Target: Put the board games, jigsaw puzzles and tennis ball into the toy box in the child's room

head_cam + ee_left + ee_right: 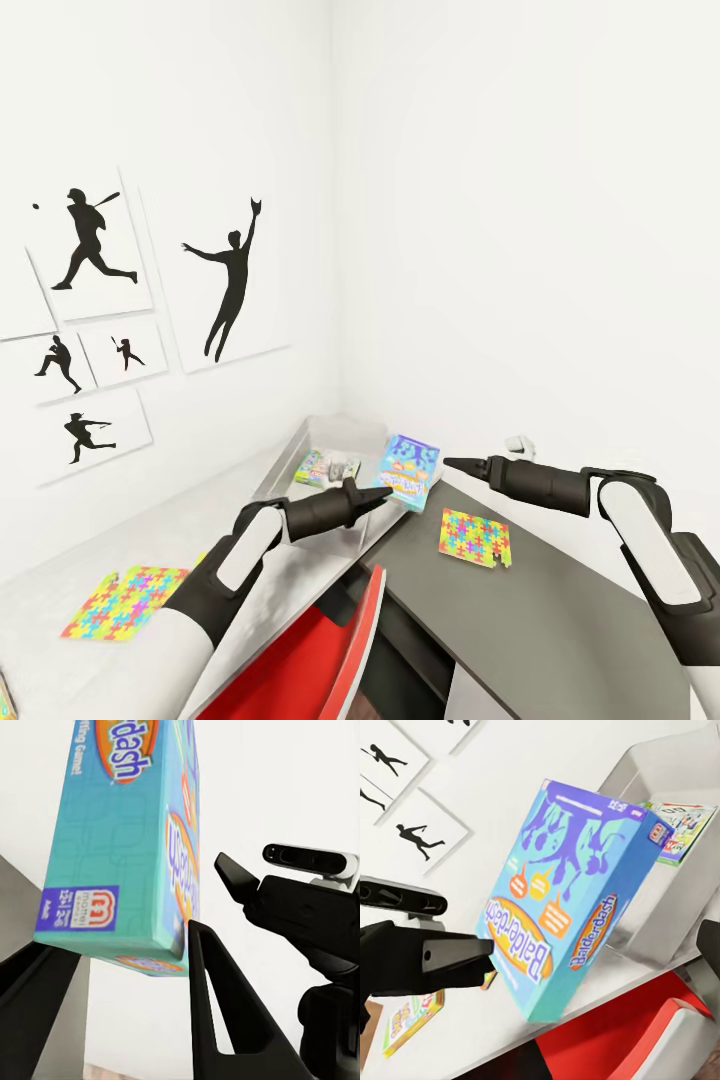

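A blue-purple board game (408,472) hangs tilted over the near rim of the toy box (300,440), a grey tray in the table's corner. My left gripper (380,498) is shut on the game's lower edge (112,870), a finger at each side. My right gripper (448,464) is open just beside the game (562,892), touching nothing that I can make out. A green-yellow board game (322,466) lies inside the toy box (660,757). One jigsaw puzzle (475,535) lies on the dark table section, another (125,600) on the pale top. The tennis ball peeks out from behind my left arm; the bed is out of view.
A red chair (300,660) stands under the table's front edge between my arms. Baseball silhouette posters (95,250) hang on the left wall. The toy box sits tight against both walls of the corner.
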